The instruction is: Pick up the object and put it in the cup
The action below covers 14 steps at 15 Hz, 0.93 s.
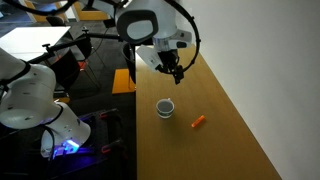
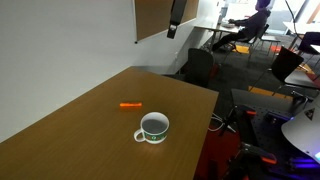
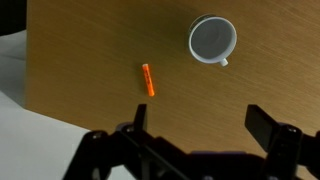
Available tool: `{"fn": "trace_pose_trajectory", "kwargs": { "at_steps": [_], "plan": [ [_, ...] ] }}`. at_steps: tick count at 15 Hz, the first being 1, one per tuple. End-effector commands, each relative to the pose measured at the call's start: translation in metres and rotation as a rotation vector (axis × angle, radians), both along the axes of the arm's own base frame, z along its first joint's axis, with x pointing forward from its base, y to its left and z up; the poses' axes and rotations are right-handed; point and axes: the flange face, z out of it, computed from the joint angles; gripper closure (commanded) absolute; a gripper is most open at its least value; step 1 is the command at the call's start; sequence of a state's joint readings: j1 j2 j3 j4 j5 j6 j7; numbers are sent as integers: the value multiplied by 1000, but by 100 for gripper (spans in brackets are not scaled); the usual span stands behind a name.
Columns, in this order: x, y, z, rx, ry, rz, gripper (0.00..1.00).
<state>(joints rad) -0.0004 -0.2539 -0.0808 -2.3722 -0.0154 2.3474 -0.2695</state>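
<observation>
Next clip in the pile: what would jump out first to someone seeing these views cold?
The bright orange object lies alone on the bare wooden table, apart from the squat white-grey cup, which stands upright with a dark inside. The gripper hangs open high above both, holding nothing.

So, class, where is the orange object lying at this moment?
The orange object lies flat on the wooden table, apart from the cup; in an exterior view it is right of the cup, on the wall side.
</observation>
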Motion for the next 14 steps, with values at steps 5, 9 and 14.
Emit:
{"fn": "trace_pose_trajectory", "kwargs": {
  "at_steps": [5, 9, 14],
  "plan": [
    [39, -12, -105, 7, 109, -37, 0],
    [34, -13, -126, 0, 165, -32, 0],
    [42, -17, -134, -2, 176, -39, 0]
  ]
}}
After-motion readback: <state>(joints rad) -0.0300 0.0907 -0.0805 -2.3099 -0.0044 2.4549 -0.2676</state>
